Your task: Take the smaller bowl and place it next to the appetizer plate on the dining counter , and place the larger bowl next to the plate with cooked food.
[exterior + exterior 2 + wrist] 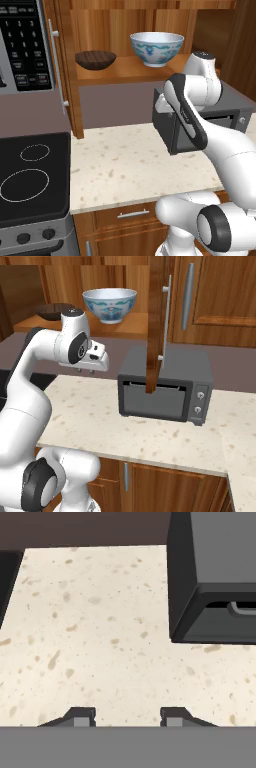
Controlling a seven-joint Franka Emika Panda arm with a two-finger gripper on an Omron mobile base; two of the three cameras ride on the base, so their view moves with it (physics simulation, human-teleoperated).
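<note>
The smaller bowl (95, 59) (55, 311), dark brown, sits on the open cabinet shelf. To its right on the same shelf stands the larger bowl (156, 48) (109, 304), white with a blue-green pattern. My gripper (85, 370) (127, 717) hangs below the shelf and points down at the speckled counter (100, 637). Its fingertips (82, 716) are apart with nothing between them. The appetizer plate, the plate with cooked food and the dining counter are out of view.
A dark toaster oven (172, 137) (165, 387) (215, 577) stands on the counter just right of the gripper. An open cabinet door (156, 321) hangs above it. A black cooktop (30, 175) lies to the left, with a microwave (25, 45) above.
</note>
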